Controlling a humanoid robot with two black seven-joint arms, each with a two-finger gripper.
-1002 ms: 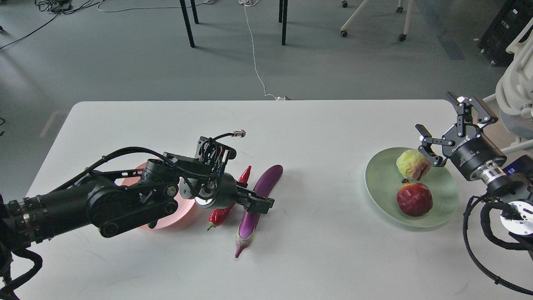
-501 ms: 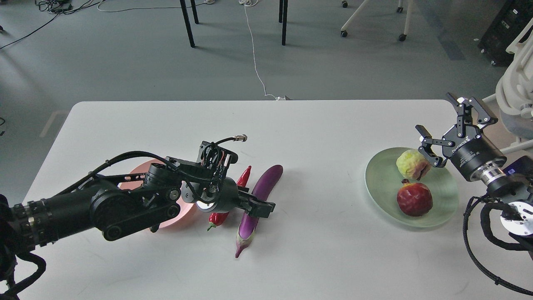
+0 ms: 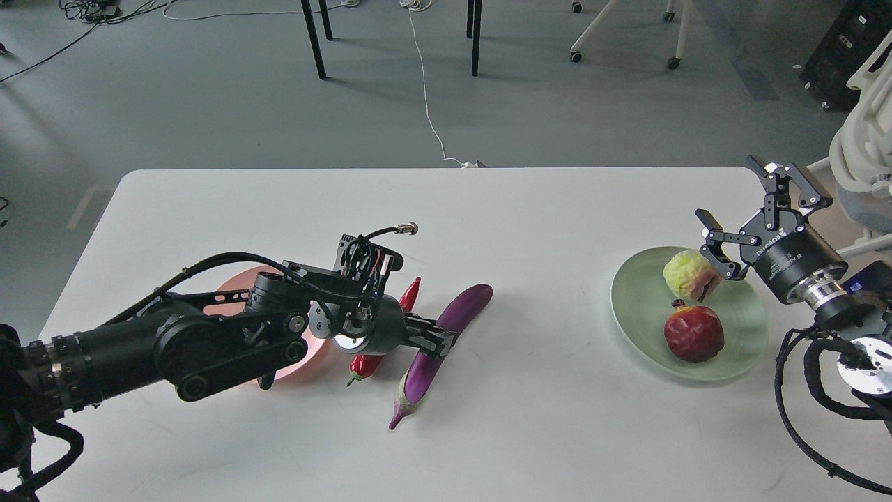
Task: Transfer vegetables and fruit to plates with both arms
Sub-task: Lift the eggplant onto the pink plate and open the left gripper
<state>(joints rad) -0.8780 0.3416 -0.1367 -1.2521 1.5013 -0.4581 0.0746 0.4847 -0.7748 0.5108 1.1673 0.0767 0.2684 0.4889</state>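
My left gripper [image 3: 437, 341] pinches the eggplant [image 3: 446, 339] mid-length, just right of the chili [image 3: 387, 328]; my right gripper [image 3: 756, 209] gapes empty.

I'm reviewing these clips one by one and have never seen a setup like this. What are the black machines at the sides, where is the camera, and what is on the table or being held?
The picture is taken from the robot's own head, looking forward and down at a white table. The black machines are its two arms, each ending in a two-finger gripper.

The left gripper reaches over from the left and is at the middle of a long purple eggplant; its fingers look closed on it, though the view is dark there. A red chili pepper lies just beside it, partly hidden by the arm. Behind the arm is a pink plate, mostly covered.

On the right, a green plate holds a lumpy yellow-green fruit and a dark red pomegranate. The right gripper is open beside the yellow-green fruit, holding nothing.
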